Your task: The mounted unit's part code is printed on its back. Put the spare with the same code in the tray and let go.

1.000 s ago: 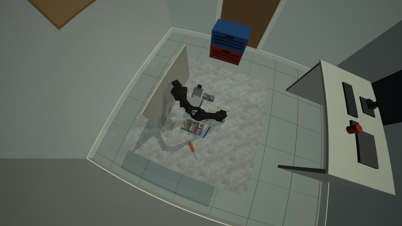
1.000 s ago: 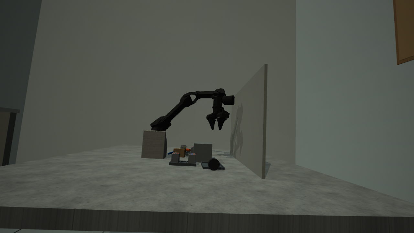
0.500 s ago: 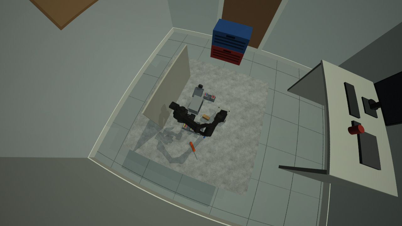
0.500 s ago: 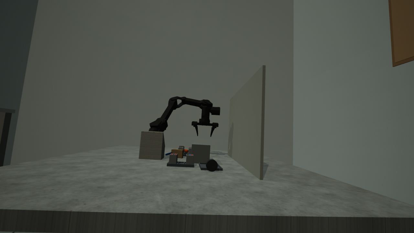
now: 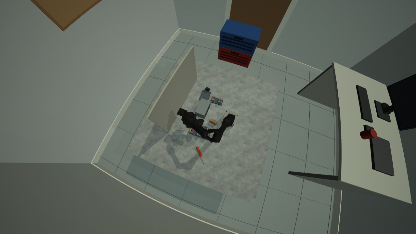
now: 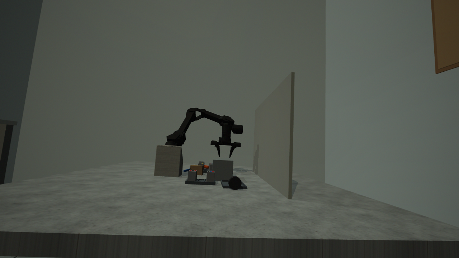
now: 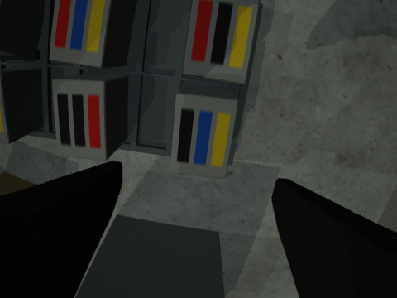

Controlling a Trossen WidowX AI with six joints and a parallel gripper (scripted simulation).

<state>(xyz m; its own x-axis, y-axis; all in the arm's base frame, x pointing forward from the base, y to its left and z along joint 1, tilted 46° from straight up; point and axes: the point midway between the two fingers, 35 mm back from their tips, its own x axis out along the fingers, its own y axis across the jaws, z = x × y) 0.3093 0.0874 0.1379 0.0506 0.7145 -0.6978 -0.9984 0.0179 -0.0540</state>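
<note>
The gripper [image 7: 197,177] hung above the work surface with its two dark fingers partly apart and nothing between them. In the wrist view they filled the lower left and lower right corners. The mounted unit [image 7: 155,271] showed only as a plain grey top at the bottom centre of that frame, directly under the fingers. Its back, and so its printed code, could not be read from any view. The spares stood in a dark rack [image 7: 149,72] in the upper left of the wrist frame, beyond the fingertips. Each spare showed three coloured stripes running up and down the frame. The red-blue-yellow spare [image 7: 79,19] and the red-black-yellow spare [image 7: 222,33] made the upper row. The black-black-red spare [image 7: 78,118] and the black-blue-yellow spare [image 7: 203,137] made the lower row. The last stood nearest the gap, just above it and almost centred. The finger gap ran left to right across the frame, so a short advance toward the top edge and a descent would likely bring the jaws down on that block's two side faces. In the exterior view the tray [image 6: 244,186] lay in the lower centre, just beside the unit, with a round black object on it. No spare was in it yet.
</note>
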